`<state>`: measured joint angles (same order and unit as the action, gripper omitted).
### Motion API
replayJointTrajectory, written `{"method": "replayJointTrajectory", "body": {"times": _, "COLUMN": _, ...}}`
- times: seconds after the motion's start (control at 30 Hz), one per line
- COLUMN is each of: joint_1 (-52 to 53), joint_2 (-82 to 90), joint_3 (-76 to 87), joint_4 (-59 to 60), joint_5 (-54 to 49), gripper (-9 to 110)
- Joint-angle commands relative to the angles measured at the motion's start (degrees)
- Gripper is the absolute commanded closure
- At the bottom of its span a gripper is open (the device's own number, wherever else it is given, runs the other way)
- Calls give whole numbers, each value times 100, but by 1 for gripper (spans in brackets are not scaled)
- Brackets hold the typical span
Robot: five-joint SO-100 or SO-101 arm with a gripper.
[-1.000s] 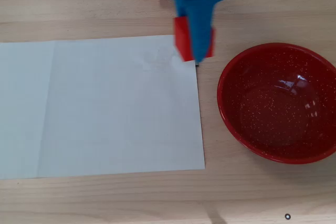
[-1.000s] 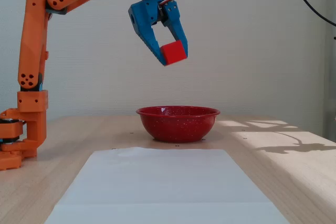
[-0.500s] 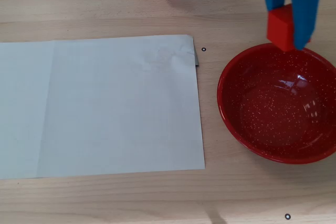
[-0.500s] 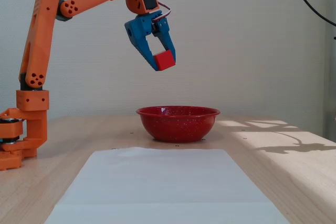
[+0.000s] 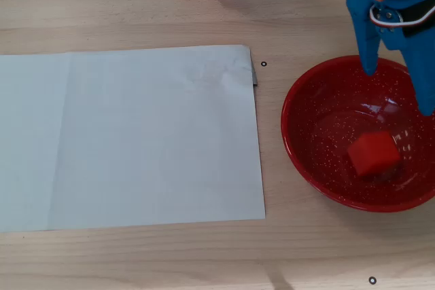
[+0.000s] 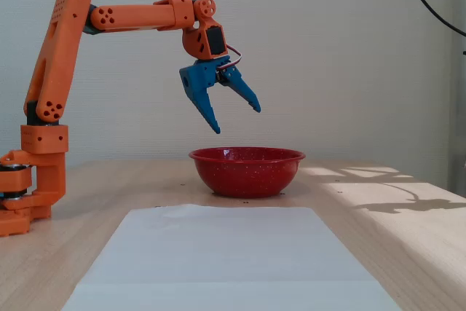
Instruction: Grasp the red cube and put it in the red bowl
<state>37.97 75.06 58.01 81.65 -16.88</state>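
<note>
Red cube [image 5: 373,153] lies inside the red bowl [image 5: 306,161]; my fingers [image 5: 369,52] hang spread and empty above, so next I retreat.

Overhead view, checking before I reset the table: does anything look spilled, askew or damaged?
Nothing stands out. The small red cube lies inside the glossy speckled red bowl, the blue two-finger gripper hangs open above it, and the white paper sheet lies flat apart from a slightly creased corner.

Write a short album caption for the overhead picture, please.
Open blue gripper hovering over the red bowl, red cube lying inside, white paper sheet alongside.
</note>
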Motion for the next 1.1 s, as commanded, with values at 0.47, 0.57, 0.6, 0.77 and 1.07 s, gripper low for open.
{"method": "replayJointTrajectory", "body": {"times": 0.47, "joint_1": -1107, "joint_2": 1749, "joint_3": -896, "joint_4": 800, "joint_5": 299, "gripper": 101}}
{"method": "replayJointTrajectory", "body": {"times": 0.57, "joint_1": -1406, "joint_2": 2443, "joint_3": -387, "joint_4": 791, "joint_5": 466, "gripper": 101}}
{"method": "replayJointTrajectory", "body": {"times": 0.6, "joint_1": -1512, "joint_2": 2698, "joint_3": -176, "joint_4": 765, "joint_5": 519, "gripper": 101}}
{"method": "replayJointTrajectory", "body": {"times": 0.77, "joint_1": -2074, "joint_2": 4008, "joint_3": 1134, "joint_4": 545, "joint_5": 668, "gripper": 101}}
{"method": "replayJointTrajectory", "body": {"times": 1.07, "joint_1": -2839, "joint_2": 6750, "joint_3": 4825, "joint_4": -1037, "joint_5": 870, "gripper": 101}}
